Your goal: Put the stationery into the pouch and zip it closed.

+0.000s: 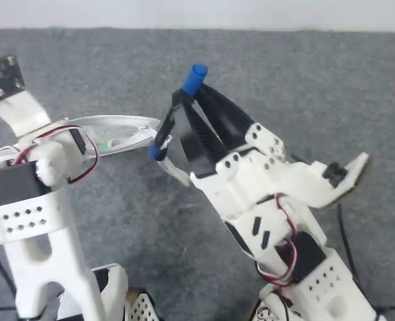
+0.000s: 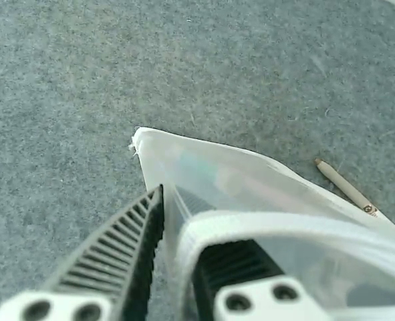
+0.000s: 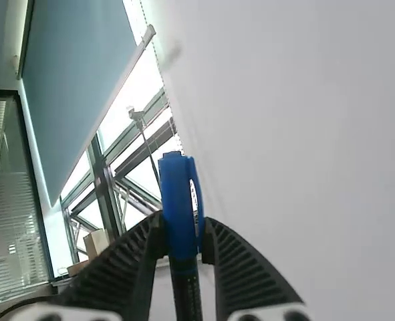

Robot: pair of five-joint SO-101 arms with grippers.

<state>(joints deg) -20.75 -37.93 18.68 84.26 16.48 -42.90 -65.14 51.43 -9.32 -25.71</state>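
My left gripper is shut on the edge of a clear pouch with a white zipper band, holding it well above the carpet. From above, the pouch is held up between the two arms, with something pale green inside. My right gripper is shut on a black pen with a blue cap, held steeply tilted with the cap up. The pen's lower end is close to the pouch's near end. In the right wrist view the pen sits clamped between the fingers.
A beige pencil lies on the grey carpet beside the pouch, seen from above as a pale stick under the pen. My left wrist camera sits at the far left. Open carpet stretches behind and to the right.
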